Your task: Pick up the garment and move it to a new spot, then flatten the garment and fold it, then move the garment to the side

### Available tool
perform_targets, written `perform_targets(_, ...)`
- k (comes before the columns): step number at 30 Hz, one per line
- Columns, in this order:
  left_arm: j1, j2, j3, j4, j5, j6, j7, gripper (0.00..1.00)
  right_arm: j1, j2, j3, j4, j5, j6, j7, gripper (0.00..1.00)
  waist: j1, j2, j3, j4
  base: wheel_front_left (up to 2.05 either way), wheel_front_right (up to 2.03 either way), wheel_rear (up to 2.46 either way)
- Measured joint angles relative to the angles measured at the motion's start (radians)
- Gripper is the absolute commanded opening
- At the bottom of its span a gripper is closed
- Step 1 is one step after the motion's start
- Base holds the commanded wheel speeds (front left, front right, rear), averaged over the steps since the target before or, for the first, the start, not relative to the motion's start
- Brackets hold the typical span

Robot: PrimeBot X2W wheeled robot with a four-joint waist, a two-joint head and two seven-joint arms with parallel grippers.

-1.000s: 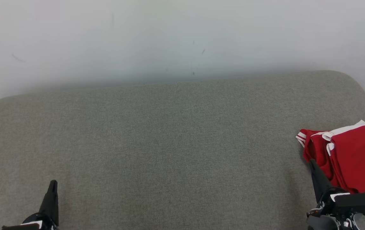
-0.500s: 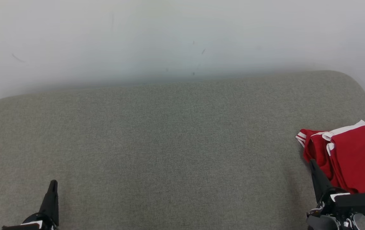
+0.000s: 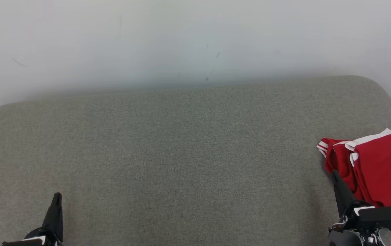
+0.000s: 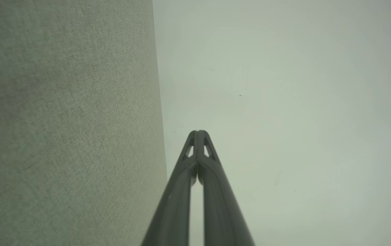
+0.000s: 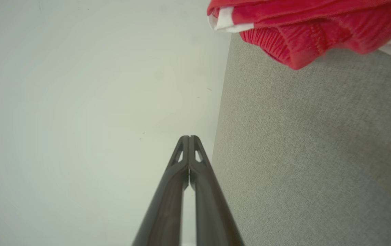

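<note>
A red garment with white trim lies folded at the right edge of the grey padded surface. In the right wrist view the garment hangs in at the top right. My right gripper is shut and empty at the lower right, its tip just in front of the garment's near left corner. The fingers meet at the tip there. My left gripper is shut and empty at the lower left, far from the garment. Its closed tip points toward the pale wall.
A pale wall rises behind the padded surface. The surface's rounded far right corner meets a strip of floor. Bare grey fabric stretches between the two grippers.
</note>
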Motion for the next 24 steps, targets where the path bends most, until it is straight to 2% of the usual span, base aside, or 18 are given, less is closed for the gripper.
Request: perform_targets(24,0.000,0.000,0.000,0.001,0.000,0.000,0.000,0.00,0.000,0.000,-0.001,0.000,0.000,0.000,0.003,0.00,0.0000,-0.0001,0.000,0.000,0.00,0.00,0.00)
